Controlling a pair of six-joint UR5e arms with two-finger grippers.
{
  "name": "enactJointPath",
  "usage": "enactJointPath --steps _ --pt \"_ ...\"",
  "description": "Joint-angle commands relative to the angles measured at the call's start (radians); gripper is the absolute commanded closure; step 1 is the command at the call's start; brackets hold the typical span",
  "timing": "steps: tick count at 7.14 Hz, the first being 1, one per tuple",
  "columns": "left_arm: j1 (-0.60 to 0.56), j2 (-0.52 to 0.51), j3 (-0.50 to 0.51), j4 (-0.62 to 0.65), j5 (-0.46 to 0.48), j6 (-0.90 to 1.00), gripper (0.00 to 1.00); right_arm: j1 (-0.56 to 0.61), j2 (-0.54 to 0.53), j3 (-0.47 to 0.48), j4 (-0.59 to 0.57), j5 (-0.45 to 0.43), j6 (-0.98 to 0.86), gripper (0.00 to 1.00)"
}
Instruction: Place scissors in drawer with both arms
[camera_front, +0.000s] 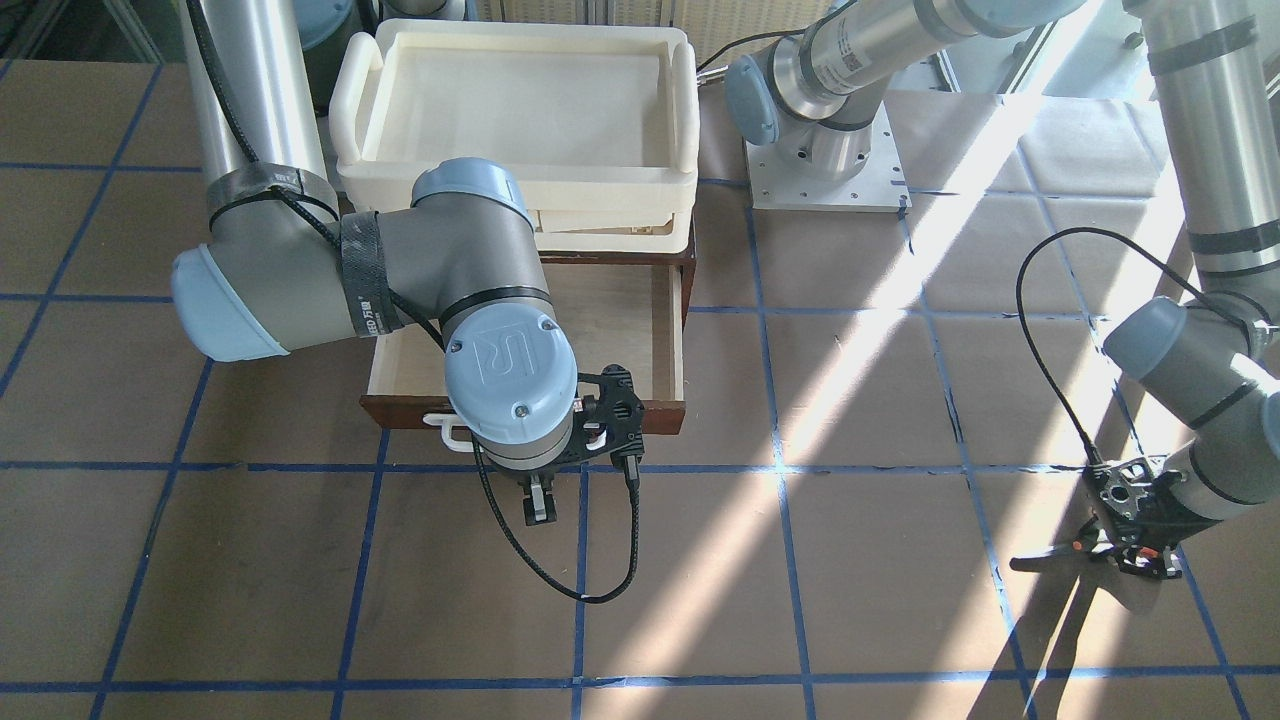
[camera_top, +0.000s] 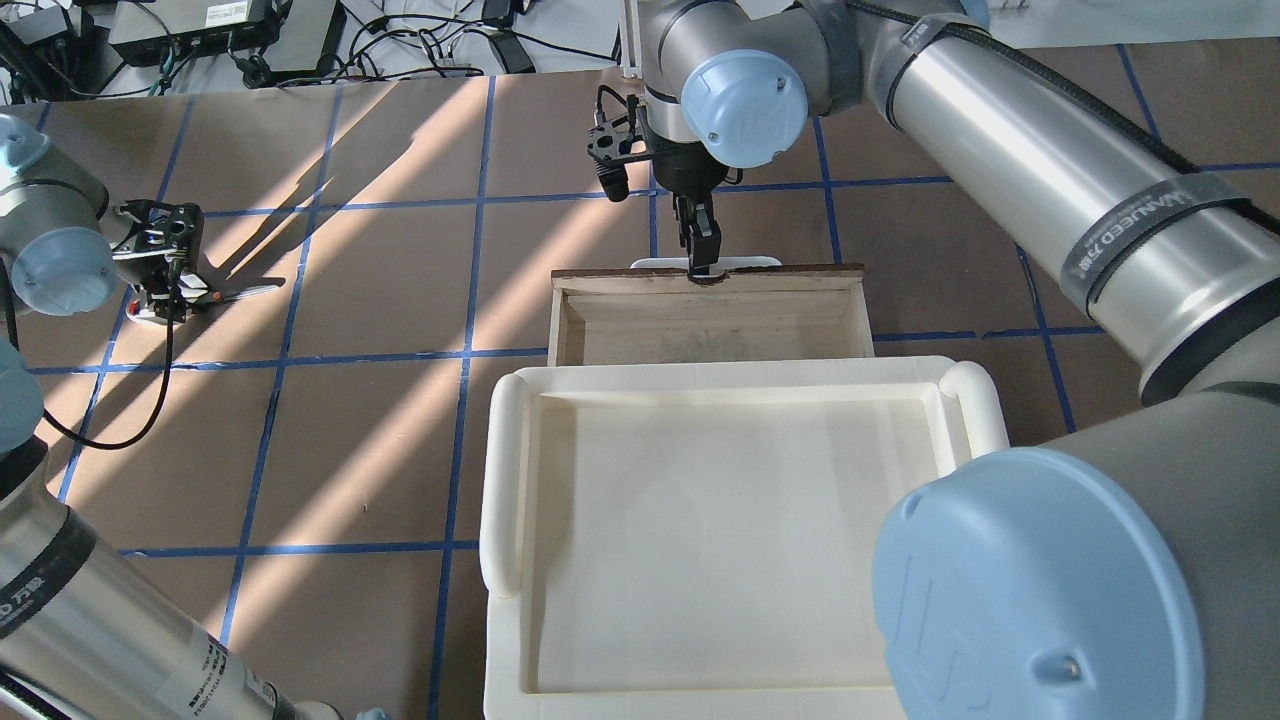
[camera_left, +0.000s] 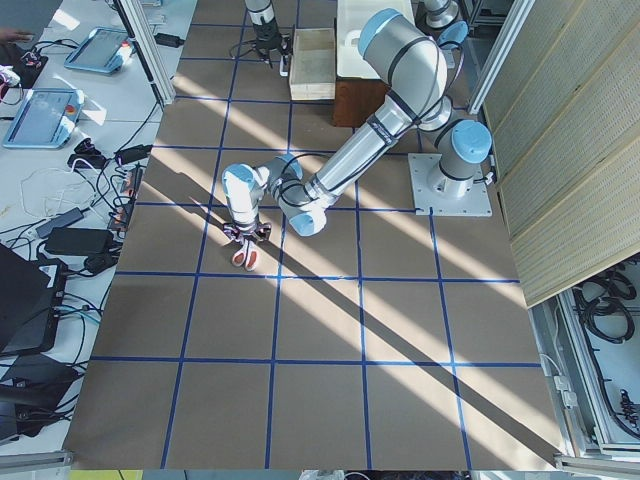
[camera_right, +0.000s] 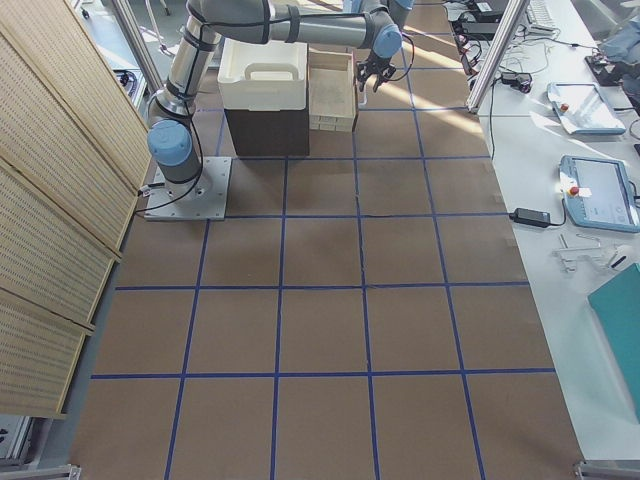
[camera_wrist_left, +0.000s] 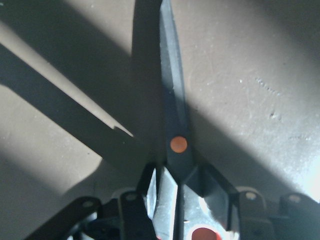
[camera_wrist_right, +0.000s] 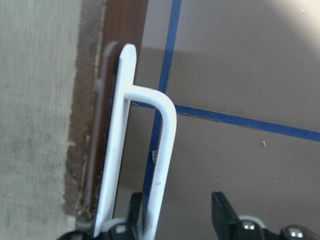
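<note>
The scissors (camera_wrist_left: 175, 115) lie flat on the brown table, blades closed and pointing away from the wrist camera. They also show in the front view (camera_front: 1050, 558) and the overhead view (camera_top: 240, 293). My left gripper (camera_front: 1135, 560) (camera_top: 160, 303) is down on them, its fingers (camera_wrist_left: 150, 187) closing on the grey shank just behind the orange pivot. The drawer (camera_top: 700, 320) (camera_front: 645, 320) is pulled open, its pale inside bare. My right gripper (camera_top: 700, 258) (camera_front: 540, 508) is at the drawer front, its jaws apart around the white bar handle (camera_wrist_right: 162, 145).
A cream plastic tray (camera_top: 505, 480) (camera_front: 520, 185) sits on top of the cabinet behind the open drawer. The left arm's base plate (camera_front: 825, 175) is bolted to the table next to it. Blue tape lines grid the table (camera_front: 880, 600).
</note>
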Motion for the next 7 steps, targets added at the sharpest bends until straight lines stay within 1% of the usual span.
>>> enactJointPath --steps 1,2,3,4,5,7 --pt "0.000 0.010 0.000 -0.002 -0.009 0.006 1.00 0.001 0.015 -0.021 -0.009 0.003 -0.013 0.47" --pt "-0.001 0.020 0.000 -0.011 -0.032 0.008 1.00 -0.001 0.015 -0.023 -0.014 -0.002 -0.017 0.42" --pt "-0.001 0.037 0.000 -0.049 -0.059 0.006 1.00 -0.001 0.015 -0.023 -0.018 -0.003 -0.029 0.31" --pt "-0.017 0.063 0.001 -0.102 -0.078 -0.009 1.00 -0.002 0.007 -0.023 -0.029 0.001 -0.017 0.00" --pt "-0.030 0.107 0.003 -0.136 -0.079 -0.021 1.00 -0.004 -0.022 -0.025 -0.090 -0.005 -0.001 0.00" --pt "-0.084 0.198 0.004 -0.246 -0.079 -0.127 1.00 -0.048 -0.105 -0.017 -0.104 0.000 0.053 0.00"
